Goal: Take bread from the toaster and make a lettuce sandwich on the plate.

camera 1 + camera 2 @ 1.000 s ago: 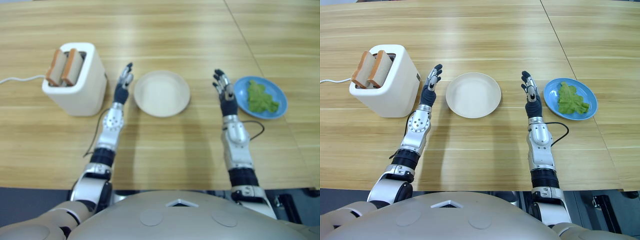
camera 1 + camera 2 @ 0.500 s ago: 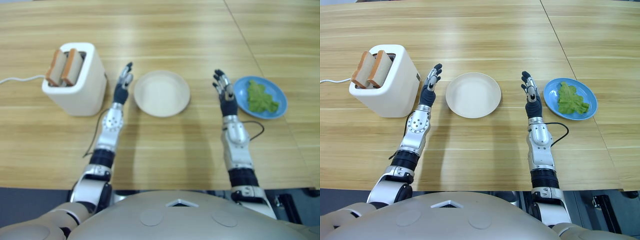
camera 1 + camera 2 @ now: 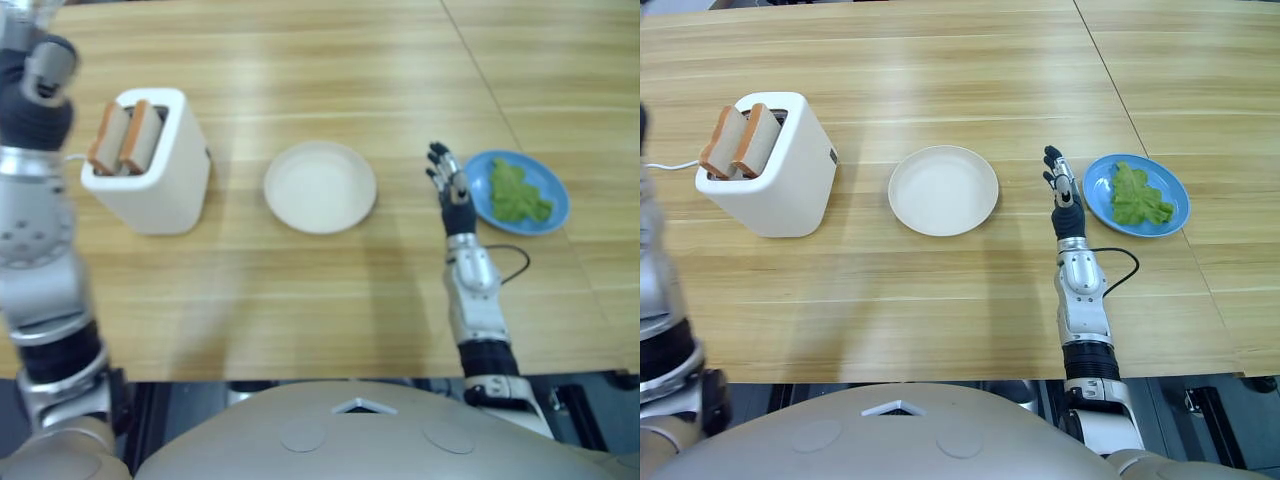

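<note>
A white toaster (image 3: 780,185) stands at the table's left with two bread slices (image 3: 740,140) sticking up out of its slots. A round cream plate (image 3: 943,190) lies empty in the middle. To the right, a blue plate (image 3: 1170,216) carries the green lettuce (image 3: 1130,195). My right hand (image 3: 1062,186) is held above the table between the two plates, fingers stretched out, holding nothing. My left hand (image 3: 38,75) is raised high at the far left, near the camera and left of the toaster. Its fingers are blurred and cut off by the view's edge.
The toaster's white cord (image 3: 665,166) trails off to the left. A black cable (image 3: 1120,266) loops by my right wrist. A seam between table panels (image 3: 1120,90) runs back on the right.
My left arm has lifted from beside the cream plate and swung up to the far left, close to the camera. The right arm has kept still.
</note>
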Robot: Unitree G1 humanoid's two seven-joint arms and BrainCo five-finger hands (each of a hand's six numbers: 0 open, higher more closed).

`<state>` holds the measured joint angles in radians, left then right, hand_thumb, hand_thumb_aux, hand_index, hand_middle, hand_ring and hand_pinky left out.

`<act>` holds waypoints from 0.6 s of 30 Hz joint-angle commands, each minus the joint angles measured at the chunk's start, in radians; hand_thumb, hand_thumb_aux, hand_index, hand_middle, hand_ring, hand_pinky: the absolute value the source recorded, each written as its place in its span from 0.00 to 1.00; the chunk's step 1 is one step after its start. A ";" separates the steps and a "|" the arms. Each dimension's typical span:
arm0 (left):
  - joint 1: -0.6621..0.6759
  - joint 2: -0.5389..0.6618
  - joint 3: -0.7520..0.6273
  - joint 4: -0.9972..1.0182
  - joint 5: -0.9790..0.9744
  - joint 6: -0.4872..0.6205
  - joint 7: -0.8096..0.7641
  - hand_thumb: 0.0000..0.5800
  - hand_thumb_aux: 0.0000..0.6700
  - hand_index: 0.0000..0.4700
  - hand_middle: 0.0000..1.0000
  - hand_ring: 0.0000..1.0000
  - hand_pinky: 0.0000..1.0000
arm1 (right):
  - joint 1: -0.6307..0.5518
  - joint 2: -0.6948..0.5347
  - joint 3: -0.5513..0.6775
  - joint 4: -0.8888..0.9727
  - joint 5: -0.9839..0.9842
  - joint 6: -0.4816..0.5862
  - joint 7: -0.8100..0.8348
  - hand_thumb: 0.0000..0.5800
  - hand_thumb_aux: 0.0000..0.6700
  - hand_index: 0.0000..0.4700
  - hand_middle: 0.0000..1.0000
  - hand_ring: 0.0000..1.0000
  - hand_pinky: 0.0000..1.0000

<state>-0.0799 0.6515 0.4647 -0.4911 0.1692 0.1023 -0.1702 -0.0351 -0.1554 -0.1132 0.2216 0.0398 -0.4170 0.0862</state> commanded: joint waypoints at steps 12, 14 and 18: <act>0.118 0.086 -0.238 0.440 0.422 0.161 0.045 0.00 0.00 0.00 0.00 0.00 0.00 | 0.016 -0.009 -0.010 -0.092 0.028 0.062 0.030 0.00 0.00 0.00 0.00 0.00 0.00; 0.115 0.080 -0.254 0.458 0.423 0.174 0.044 0.00 0.00 0.00 0.00 0.00 0.00 | 0.019 -0.014 -0.012 -0.097 0.029 0.065 0.031 0.00 0.00 0.00 0.00 0.00 0.00; 0.105 0.087 -0.278 0.510 0.446 0.209 0.063 0.00 0.00 0.00 0.00 0.00 0.00 | 0.027 -0.020 -0.017 -0.110 0.031 0.070 0.031 0.00 0.00 0.00 0.00 0.00 0.00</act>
<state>0.0225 0.7340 0.2084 -0.0201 0.5957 0.2866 -0.1076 -0.0178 -0.1686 -0.1210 0.1341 0.0650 -0.3633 0.1136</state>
